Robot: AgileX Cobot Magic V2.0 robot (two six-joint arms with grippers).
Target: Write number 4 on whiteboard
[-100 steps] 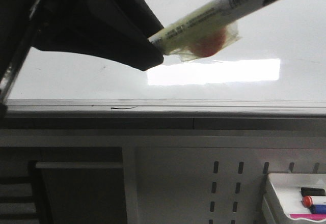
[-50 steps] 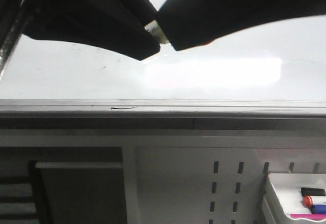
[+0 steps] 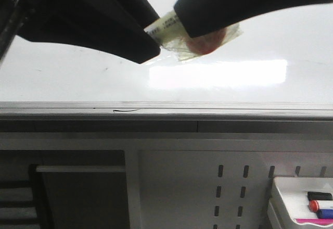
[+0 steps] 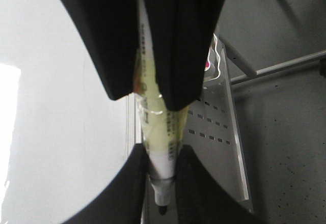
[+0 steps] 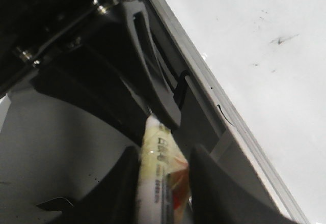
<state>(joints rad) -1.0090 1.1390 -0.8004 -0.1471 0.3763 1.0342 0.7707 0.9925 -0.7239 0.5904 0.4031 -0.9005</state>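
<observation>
Overhead, marker (image 3: 171, 28) above whiteboard (image 3: 78, 83) rim

Your left gripper (image 3: 151, 44) is matte black, with broad, smooth fingers (image 4: 127, 40) that curve and taper to blunt tips. Your right gripper (image 3: 179, 18) matches it: the same black, rounded fingers (image 5: 117, 188). Beside the whiteboard (image 5: 265, 56), the left arm's body (image 5: 76, 35) shows a long slot in one black finger and small silver screws on a dark bracket.
</observation>
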